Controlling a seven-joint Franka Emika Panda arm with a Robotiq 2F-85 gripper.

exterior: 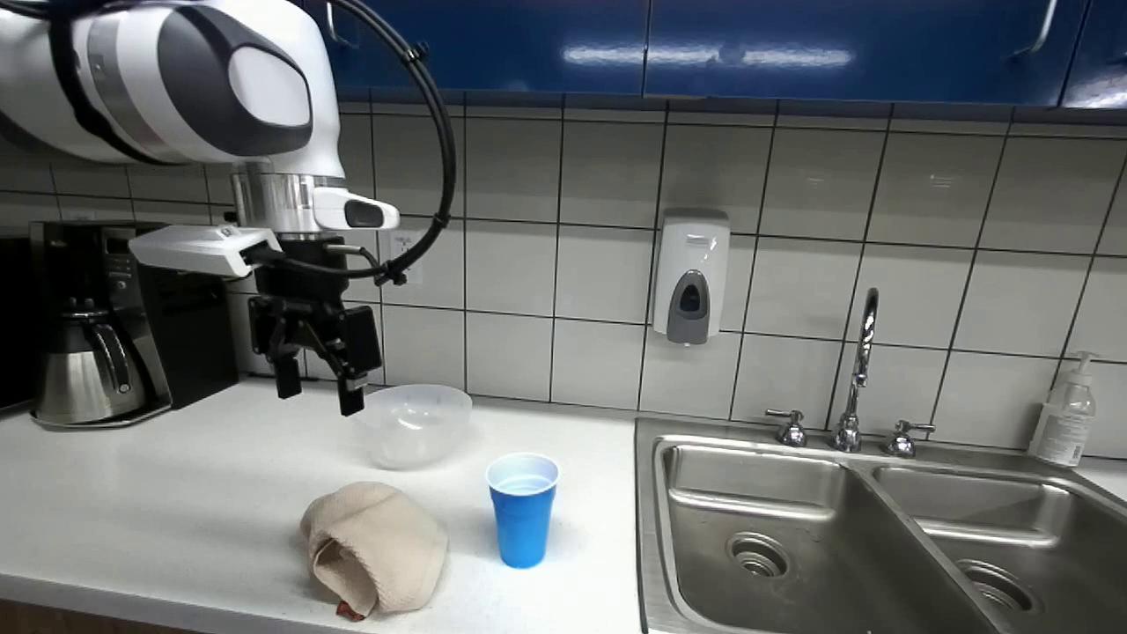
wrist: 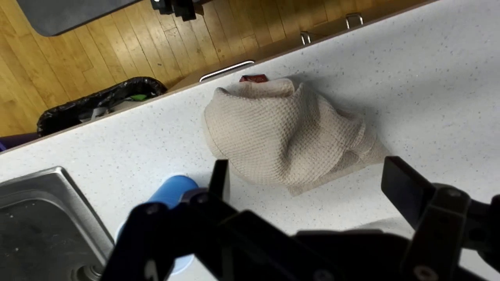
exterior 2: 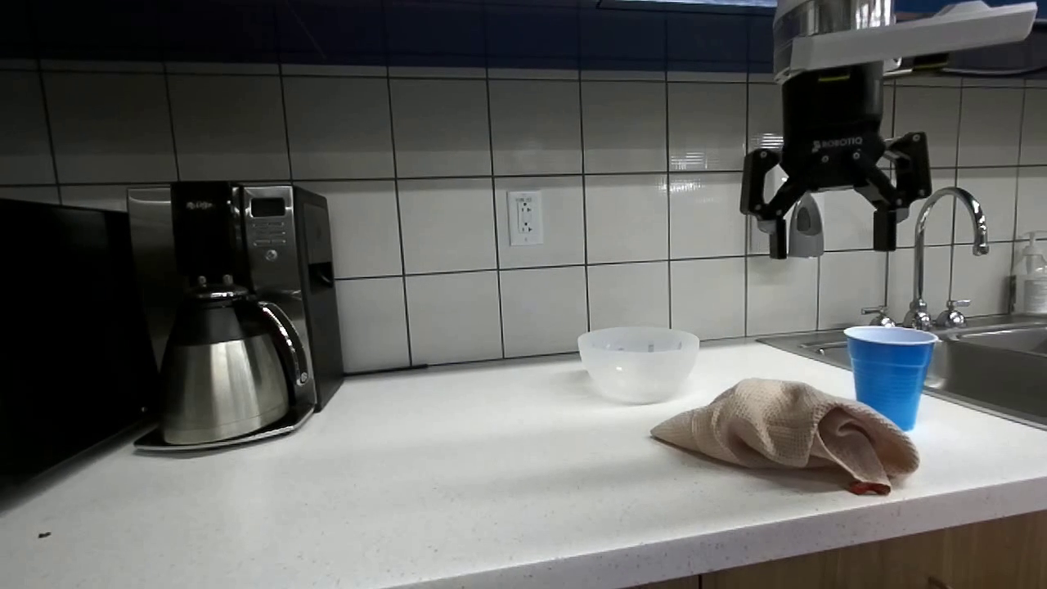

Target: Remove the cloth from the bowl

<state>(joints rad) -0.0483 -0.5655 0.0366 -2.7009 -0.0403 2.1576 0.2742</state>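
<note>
The beige waffle-weave cloth lies bunched on the counter near its front edge, in both exterior views (exterior: 379, 546) (exterior 2: 773, 425) and in the wrist view (wrist: 269, 136). A red tag shows at its front edge. The translucent bowl stands upright behind the cloth, apart from it, in both exterior views (exterior: 416, 431) (exterior 2: 638, 370). No cloth shows in the bowl; it is hidden in the wrist view. My gripper is open and empty, high above the counter, in both exterior views (exterior: 320, 394) (exterior 2: 831, 237). In the wrist view my spread fingers (wrist: 306, 175) frame the cloth's back edge without touching it.
A blue cup (exterior: 522, 519) stands beside the cloth, between it and the steel sink (exterior: 647, 528). A coffee maker (exterior 2: 315, 270) with a steel carafe stands at the opposite end. A tiled wall bounds the back. A bin (wrist: 101, 95) is below the counter's front edge.
</note>
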